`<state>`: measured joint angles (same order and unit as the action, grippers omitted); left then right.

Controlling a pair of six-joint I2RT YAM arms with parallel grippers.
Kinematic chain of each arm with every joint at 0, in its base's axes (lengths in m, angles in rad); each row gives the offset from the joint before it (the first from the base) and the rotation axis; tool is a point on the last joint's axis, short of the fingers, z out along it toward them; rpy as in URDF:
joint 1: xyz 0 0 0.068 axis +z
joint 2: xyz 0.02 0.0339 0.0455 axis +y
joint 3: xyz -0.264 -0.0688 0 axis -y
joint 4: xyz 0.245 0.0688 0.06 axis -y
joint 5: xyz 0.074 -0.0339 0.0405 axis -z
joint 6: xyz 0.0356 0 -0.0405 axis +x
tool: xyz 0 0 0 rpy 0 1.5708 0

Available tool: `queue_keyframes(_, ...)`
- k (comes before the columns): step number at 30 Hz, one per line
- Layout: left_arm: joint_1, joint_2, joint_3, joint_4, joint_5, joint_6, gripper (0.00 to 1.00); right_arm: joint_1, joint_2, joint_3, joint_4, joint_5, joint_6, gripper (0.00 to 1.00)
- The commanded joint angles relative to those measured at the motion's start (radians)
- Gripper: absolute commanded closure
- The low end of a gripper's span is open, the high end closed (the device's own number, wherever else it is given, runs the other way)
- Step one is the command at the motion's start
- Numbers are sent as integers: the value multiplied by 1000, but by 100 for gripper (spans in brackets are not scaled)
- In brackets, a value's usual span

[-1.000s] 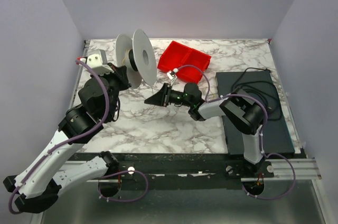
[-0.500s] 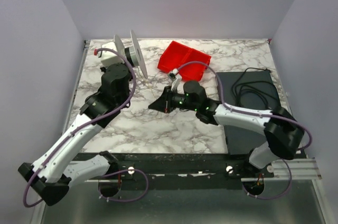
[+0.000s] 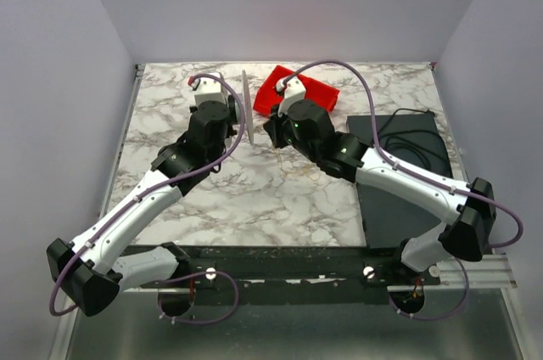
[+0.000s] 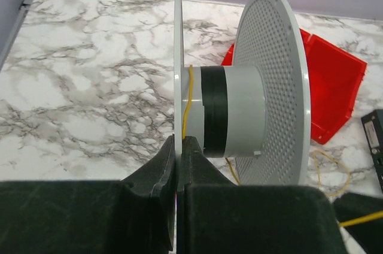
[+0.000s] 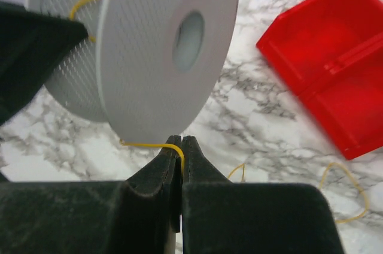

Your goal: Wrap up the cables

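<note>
A grey spool [image 4: 239, 116] with two round flanges and a black band on its core is held off the table. My left gripper [image 4: 178, 141] is shut on the rim of its left flange [image 4: 177, 62]. A thin yellow cable [image 4: 187, 101] runs down beside the core. In the right wrist view the spool [image 5: 155, 44] is just ahead, and my right gripper [image 5: 181, 143] is shut on the yellow cable [image 5: 149, 144], which leads under the flange. Loose cable loops [image 5: 344, 191] lie on the marble. In the top view the spool [image 3: 247, 105] is edge-on between both grippers.
A red two-compartment tray [image 3: 295, 91] sits right behind the spool. A dark mat [image 3: 407, 175] with a thicker black cord [image 3: 416, 143] lies at the right. Marble table [image 3: 246, 199], walls on three sides.
Both arms reached toward the back centre. The spool moved right and turned edge-on to the top camera. The right gripper moved up next to it, close to the red tray.
</note>
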<state>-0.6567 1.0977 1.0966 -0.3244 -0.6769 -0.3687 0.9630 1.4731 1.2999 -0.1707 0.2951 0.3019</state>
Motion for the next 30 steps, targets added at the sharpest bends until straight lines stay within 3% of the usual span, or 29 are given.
queue_keyframes(1, -18, -19, 6, -42, 125, 56, 100, 6, 63, 149, -46, 200, -169, 99)
queue_keyframes(13, -56, -91, -65, -49, 297, 105, 100, -78, 174, 294, -30, 169, -214, 95)
queue_keyframes(20, -57, -170, -87, -75, 395, 136, 100, -224, 181, 263, -36, -16, -151, 83)
queue_keyframes(30, -55, -273, -26, -102, 430, 91, 100, -317, 183, 119, 94, -349, -76, 77)
